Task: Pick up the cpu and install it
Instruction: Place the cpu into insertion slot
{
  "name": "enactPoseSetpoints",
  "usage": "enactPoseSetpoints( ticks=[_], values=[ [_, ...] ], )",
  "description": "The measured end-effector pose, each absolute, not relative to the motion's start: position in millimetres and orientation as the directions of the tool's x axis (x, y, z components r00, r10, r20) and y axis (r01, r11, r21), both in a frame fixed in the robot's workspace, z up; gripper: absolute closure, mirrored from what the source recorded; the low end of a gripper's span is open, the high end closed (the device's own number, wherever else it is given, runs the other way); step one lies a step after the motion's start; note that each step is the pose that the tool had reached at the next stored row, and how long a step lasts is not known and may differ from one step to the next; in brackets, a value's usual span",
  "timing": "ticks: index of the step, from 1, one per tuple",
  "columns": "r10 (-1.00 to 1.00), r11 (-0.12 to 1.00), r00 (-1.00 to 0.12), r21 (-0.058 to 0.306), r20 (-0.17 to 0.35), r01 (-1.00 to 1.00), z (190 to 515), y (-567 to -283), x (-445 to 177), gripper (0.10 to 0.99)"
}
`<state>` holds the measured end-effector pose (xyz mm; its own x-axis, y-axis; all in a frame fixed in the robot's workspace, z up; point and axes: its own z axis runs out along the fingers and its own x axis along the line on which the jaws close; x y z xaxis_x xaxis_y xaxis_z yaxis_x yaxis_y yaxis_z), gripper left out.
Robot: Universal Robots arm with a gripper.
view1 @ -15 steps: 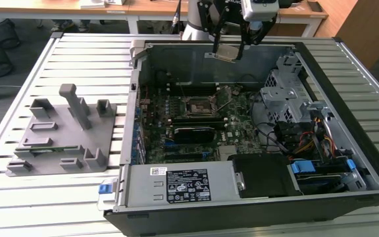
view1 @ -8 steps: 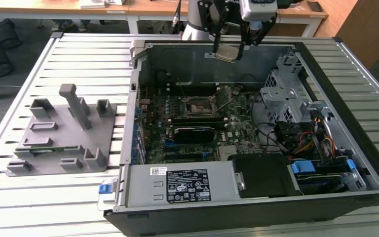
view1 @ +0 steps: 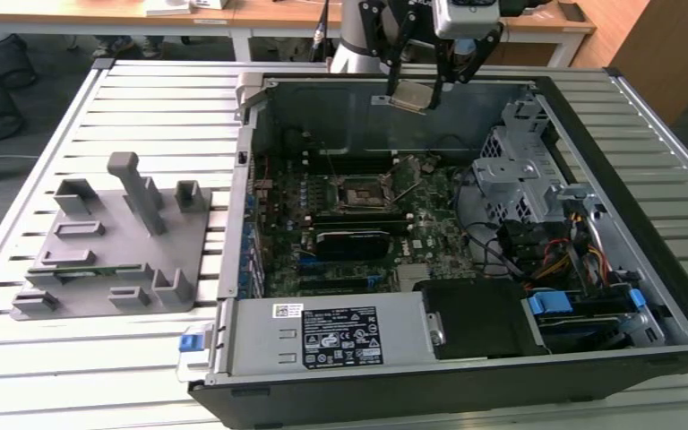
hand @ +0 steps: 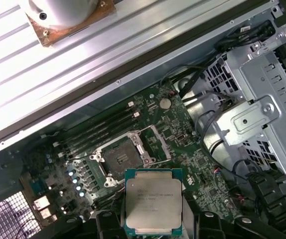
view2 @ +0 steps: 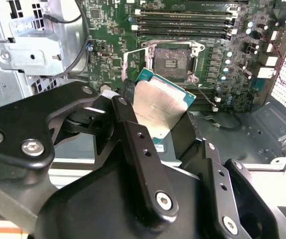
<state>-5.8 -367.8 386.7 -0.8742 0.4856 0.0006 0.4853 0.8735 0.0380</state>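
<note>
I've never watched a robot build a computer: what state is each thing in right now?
cpu, held in the air, tilted, not yet in the socket.
gripper, shut on the cpu, above the computer case.
socket, uncovered, no chip in it.
computer case, lying on its side, side panel off.

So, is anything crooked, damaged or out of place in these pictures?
Only one thing: the cpu, clamped in the pincer above the open computer case, looks tilted rather than level in the exterior view. The socket on the motherboard is empty. I see no damage or spill.
</note>
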Motion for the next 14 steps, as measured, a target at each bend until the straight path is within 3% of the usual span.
enactPoseSetpoints(
  ticks=[14],
  values=[
    [0.531, 0.847, -0.848, 0.038, 0.001, 0.53, 386.4, -367.8, -5.9, 0.545]
  ],
)
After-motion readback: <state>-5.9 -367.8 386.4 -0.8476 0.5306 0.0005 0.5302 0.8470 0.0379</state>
